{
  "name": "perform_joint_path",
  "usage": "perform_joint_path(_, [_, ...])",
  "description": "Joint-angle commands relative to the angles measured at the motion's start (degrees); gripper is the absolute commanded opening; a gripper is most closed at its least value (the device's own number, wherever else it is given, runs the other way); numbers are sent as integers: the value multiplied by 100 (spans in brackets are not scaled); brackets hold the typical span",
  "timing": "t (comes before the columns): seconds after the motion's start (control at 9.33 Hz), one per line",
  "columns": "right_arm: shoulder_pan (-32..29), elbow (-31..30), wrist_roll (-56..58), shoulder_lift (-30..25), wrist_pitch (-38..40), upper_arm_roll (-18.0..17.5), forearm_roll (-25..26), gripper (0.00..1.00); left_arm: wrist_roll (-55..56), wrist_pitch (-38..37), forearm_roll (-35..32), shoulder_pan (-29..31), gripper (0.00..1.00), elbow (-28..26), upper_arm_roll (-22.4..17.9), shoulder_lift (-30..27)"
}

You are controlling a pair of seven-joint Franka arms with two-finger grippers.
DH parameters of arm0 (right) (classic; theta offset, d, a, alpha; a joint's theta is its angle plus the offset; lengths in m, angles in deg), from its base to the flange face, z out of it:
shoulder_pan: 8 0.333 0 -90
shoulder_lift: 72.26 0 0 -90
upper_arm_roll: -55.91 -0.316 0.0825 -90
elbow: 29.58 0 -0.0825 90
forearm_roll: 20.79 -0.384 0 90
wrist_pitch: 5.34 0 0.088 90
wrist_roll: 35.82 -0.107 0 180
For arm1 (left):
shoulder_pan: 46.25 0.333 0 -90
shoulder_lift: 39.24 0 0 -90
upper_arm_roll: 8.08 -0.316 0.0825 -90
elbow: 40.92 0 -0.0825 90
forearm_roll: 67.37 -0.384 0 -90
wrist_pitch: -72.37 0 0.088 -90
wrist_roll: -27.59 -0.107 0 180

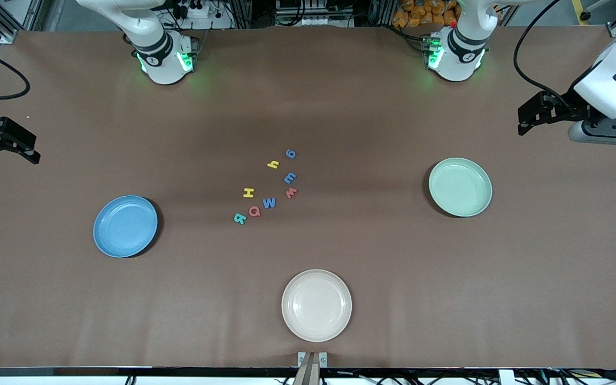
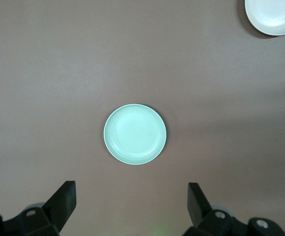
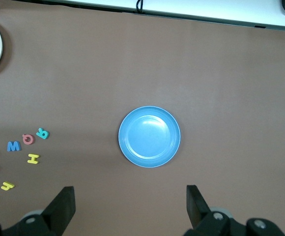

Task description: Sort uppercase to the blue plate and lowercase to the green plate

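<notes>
Eight foam letters lie loose mid-table. The capitals are yellow H (image 1: 248, 193), blue W (image 1: 269, 202), red Q (image 1: 254, 211) and teal R (image 1: 239, 218). Farther from the front camera lie the lowercase blue g (image 1: 291, 154), yellow y (image 1: 273, 164), blue m (image 1: 290, 178) and red w (image 1: 291, 193). The blue plate (image 1: 125, 226) (image 3: 149, 136) is empty toward the right arm's end. The green plate (image 1: 460, 187) (image 2: 135, 133) is empty toward the left arm's end. My left gripper (image 1: 523, 122) (image 2: 131, 196) is open and empty, high beside the green plate. My right gripper (image 1: 34, 149) (image 3: 130, 199) is open and empty, high beside the blue plate.
An empty cream plate (image 1: 316, 305) sits near the table's front edge, nearer to the front camera than the letters. Both arm bases stand along the table's back edge. Brown tabletop separates the letters from each plate.
</notes>
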Motion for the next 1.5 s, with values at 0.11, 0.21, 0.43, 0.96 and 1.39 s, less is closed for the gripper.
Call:
perform_joint_path(0.11, [-156,7,-72,-21,71,-58,-108,100,121,-33,-38,30,100,27,-6,-23])
perform_joint_path(0.21, [-209,7,-176,-21,89,-58,-116,100,95,-42,32,91,100,1,-15,-23])
perform_joint_path(0.43, [-244,-1,-239,-29,177,-58,-116,100,-63,-243,50,-22,100,-130,38,47])
perform_joint_path(0.96, [-253,-19,-239,-21,204,-58,-116,100,68,290,304,-1373,100,-52,258,1162])
perform_joint_path(1.39, [-402,-37,-221,6,212,-58,-275,100,2388,1590,217,-2437,100,-52,432,1811])
